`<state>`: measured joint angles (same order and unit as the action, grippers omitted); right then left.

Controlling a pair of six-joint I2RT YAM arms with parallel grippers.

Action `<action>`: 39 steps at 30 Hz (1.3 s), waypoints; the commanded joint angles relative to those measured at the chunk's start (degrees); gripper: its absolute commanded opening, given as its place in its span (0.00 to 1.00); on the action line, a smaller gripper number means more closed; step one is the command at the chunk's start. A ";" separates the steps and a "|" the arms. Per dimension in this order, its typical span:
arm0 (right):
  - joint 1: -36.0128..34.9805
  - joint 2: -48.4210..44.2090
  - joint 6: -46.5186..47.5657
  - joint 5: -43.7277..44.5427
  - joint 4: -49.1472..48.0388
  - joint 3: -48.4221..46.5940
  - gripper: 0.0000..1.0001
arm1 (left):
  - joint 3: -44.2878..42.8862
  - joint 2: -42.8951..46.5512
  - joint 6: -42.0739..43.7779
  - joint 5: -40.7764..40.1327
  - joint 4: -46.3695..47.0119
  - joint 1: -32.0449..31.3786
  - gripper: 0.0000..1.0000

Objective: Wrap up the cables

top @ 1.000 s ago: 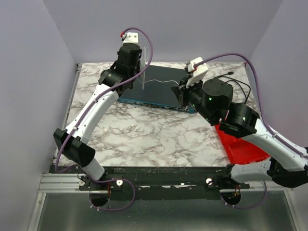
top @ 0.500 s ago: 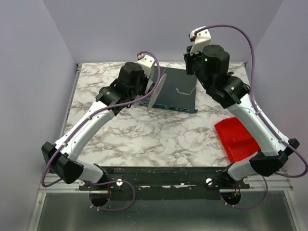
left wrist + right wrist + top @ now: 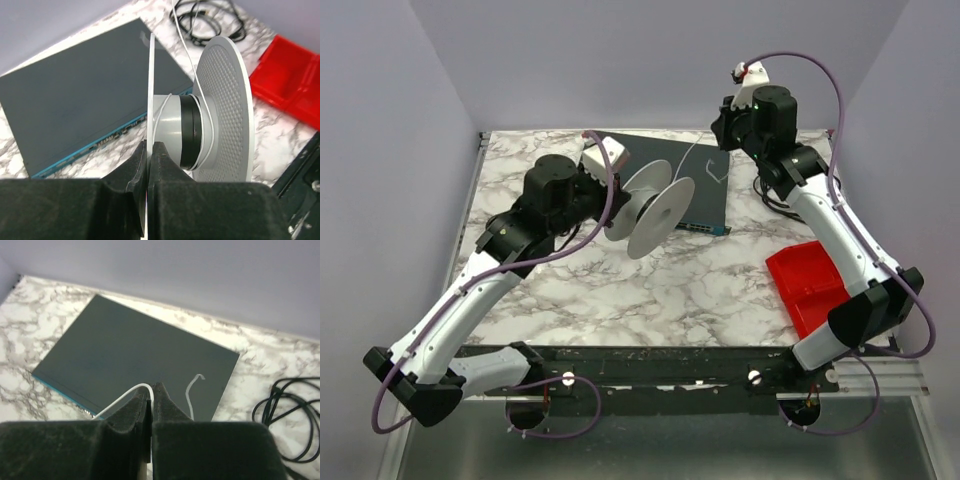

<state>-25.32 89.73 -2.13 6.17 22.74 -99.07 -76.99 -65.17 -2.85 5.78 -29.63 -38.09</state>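
Observation:
My left gripper (image 3: 608,203) (image 3: 150,145) is shut on the thin near flange of a white spool (image 3: 655,215) (image 3: 222,105), held above the table in front of the dark box. The thin white cable (image 3: 688,162) (image 3: 187,50) has a few turns round the spool's hub and rises toward my right gripper (image 3: 720,132) (image 3: 152,386). That gripper is shut on the cable (image 3: 122,396), high over the box's far right corner. The cable's free end (image 3: 192,390) curls down over the box.
A flat dark box with a teal edge (image 3: 705,190) (image 3: 75,100) (image 3: 130,347) lies at the back of the marble table. A red tray (image 3: 820,290) (image 3: 292,75) sits at the right. Coiled black cords (image 3: 772,190) (image 3: 205,22) (image 3: 292,412) lie right of the box.
The left arm has drawn back toward the near left, turning the spool side-on. The right arm has come down and swung to the back right, pulling the cable along with it.

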 commanded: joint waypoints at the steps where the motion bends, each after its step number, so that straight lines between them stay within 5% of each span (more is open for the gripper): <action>1: 3.09 -0.49 -6.49 -10.54 -5.84 8.65 0.01 | -1.42 4.70 -9.53 6.25 9.27 2.42 0.00; 10: 3.29 -6.24 -16.96 -24.07 -19.38 28.76 0.01 | -5.27 6.15 -27.19 1.80 11.77 8.03 0.00; 16: 3.26 -9.51 -31.92 -39.05 -43.98 44.10 0.01 | -5.32 6.12 -33.53 -3.24 16.37 7.38 0.00; 32: -0.01 -3.71 -63.96 -50.99 -91.98 58.10 0.22 | -6.24 5.33 -33.62 -19.30 23.69 -2.69 0.00; 39: -4.32 -3.39 -65.45 -49.71 -95.28 60.75 0.22 | -7.52 4.62 -32.03 -25.87 24.25 -3.22 0.00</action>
<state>-27.24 86.59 -65.39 -42.78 -66.15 -39.94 -81.01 -60.66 -35.11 -13.47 -11.94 -41.01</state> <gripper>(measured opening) 0.222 0.038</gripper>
